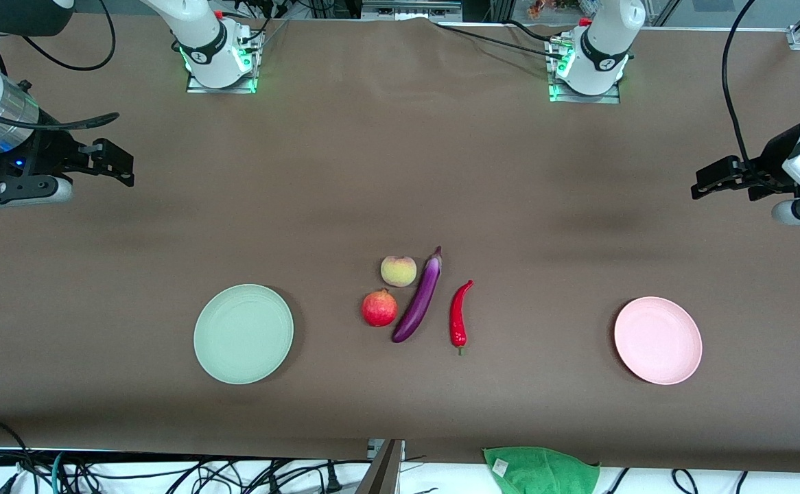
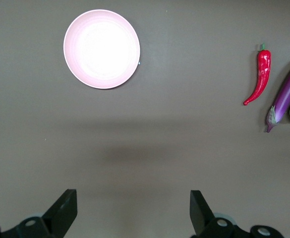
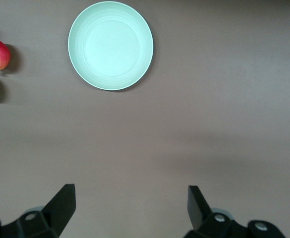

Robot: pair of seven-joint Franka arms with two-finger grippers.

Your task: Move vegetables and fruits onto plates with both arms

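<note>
Front view shows peach (image 1: 398,270), pomegranate (image 1: 379,308), eggplant (image 1: 418,299) and chili (image 1: 459,315) at lower centre between green plate (image 1: 243,333) and pink plate (image 1: 657,339), so the spread, empty right gripper (image 1: 115,162) and left gripper (image 1: 709,180) should each descend upon the nearest item.

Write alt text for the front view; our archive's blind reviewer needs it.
Peach, pomegranate, eggplant and chili pepper lie between an empty green plate and pink plate. The right gripper and left gripper wait open above the table's ends.
</note>
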